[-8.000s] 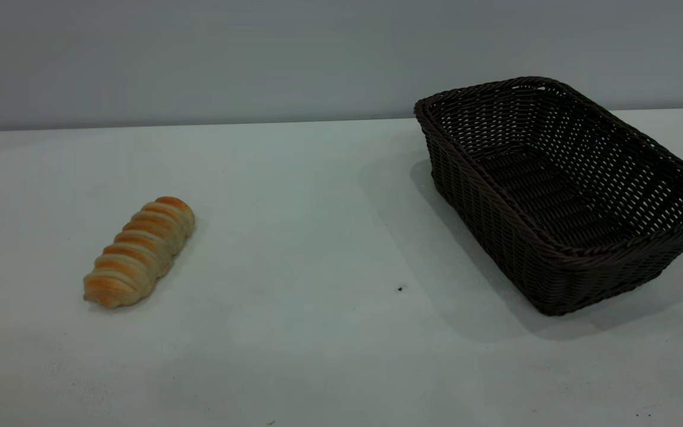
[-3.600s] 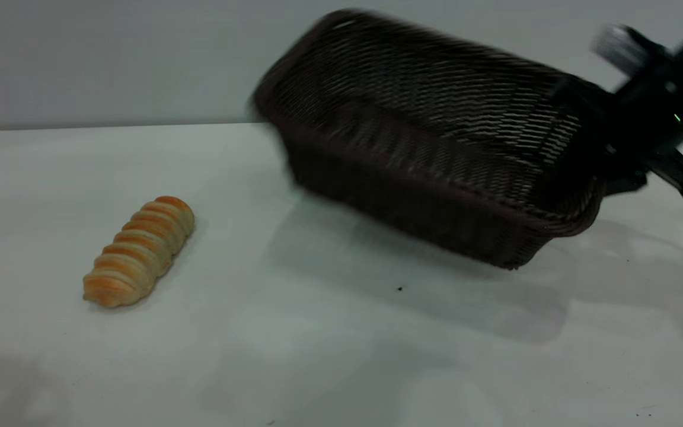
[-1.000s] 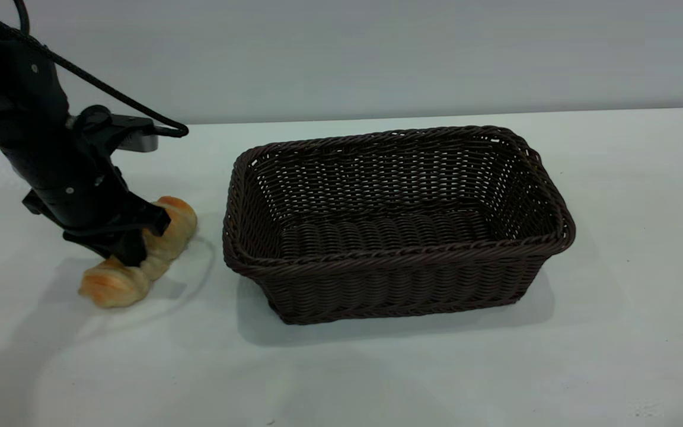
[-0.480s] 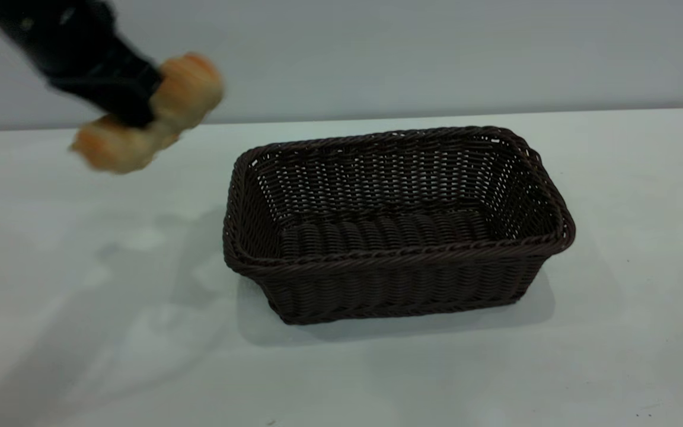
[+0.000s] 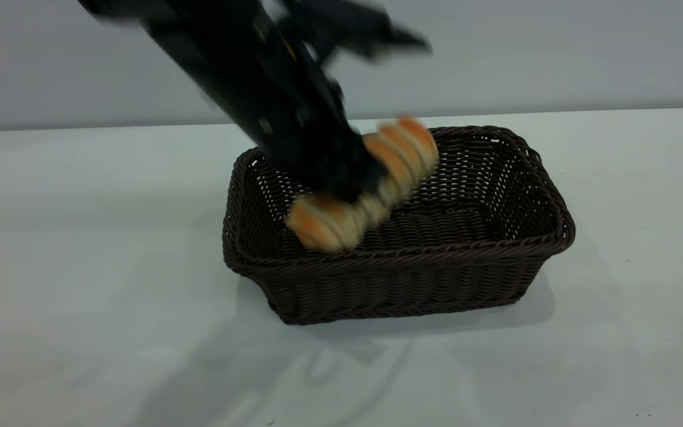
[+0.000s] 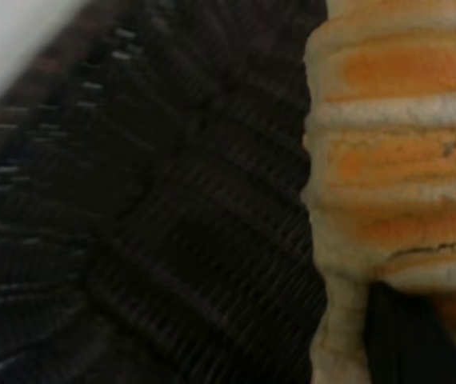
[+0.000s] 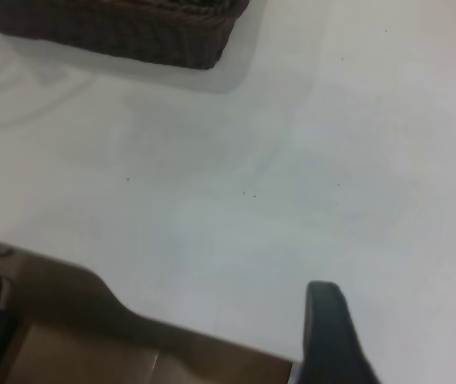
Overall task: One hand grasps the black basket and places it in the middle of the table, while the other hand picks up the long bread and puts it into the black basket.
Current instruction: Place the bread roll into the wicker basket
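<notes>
The black basket [image 5: 412,279] stands in the middle of the table [image 5: 80,267]. My left gripper [image 5: 347,181] is shut on the long bread [image 5: 404,151] and holds it tilted inside the basket's mouth, low end near the front left corner. In the left wrist view the bread [image 6: 396,160] fills one side with the basket's weave [image 6: 172,240] close behind it, and a dark finger [image 6: 408,344] presses on the loaf. My right gripper is out of the exterior view; in its wrist view one finger [image 7: 330,320] stands alone over bare table, empty.
The right wrist view shows a corner of the basket [image 7: 132,32] far off, the table's edge [image 7: 212,328] and a brown floor below it. A grey wall runs behind the table.
My left gripper has carried the long bread from high at the left, rightward and down into the basket. The basket has moved from the right side of the table to the middle.
</notes>
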Available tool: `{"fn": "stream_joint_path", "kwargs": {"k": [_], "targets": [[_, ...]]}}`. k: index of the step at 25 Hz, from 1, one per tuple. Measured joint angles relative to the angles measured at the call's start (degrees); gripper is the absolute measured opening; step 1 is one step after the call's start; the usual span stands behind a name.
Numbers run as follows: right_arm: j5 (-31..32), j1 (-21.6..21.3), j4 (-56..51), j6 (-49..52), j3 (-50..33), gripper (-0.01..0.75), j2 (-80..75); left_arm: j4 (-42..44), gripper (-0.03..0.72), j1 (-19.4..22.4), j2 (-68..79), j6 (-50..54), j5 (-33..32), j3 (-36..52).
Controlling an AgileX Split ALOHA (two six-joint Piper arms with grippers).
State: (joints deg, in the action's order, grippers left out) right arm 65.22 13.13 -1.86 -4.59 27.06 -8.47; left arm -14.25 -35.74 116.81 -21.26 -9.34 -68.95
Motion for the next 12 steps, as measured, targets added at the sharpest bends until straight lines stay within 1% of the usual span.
{"fn": "stream_joint_path", "kwargs": {"k": [4, 7, 9, 11, 12], "targets": [[0.0, 0.0, 0.0, 0.0, 0.0, 0.469, 0.0, 0.0, 0.079, -0.4, 4.8, 0.0, 4.0, 0.0], [-0.1, 0.0, 0.0, 0.0, 0.0, 0.463, 0.0, 0.0, 0.117, -0.3, 6.1, 0.0, 4.5, 0.0], [-0.1, 0.0, 0.1, 0.0, 0.0, 0.457, 0.0, 0.0, 0.194, -0.1, 6.1, 0.0, 4.8, 0.0], [-0.1, 0.0, 0.1, 0.0, 0.0, 0.45, 0.0, 0.0, 0.304, 0.2, 5.8, 0.0, 4.8, 0.0], [-0.1, 0.0, 0.1, 0.0, 0.0, 0.445, 0.0, 0.1, 0.372, 0.4, 5.5, 0.0, 4.6, 0.0]]}}
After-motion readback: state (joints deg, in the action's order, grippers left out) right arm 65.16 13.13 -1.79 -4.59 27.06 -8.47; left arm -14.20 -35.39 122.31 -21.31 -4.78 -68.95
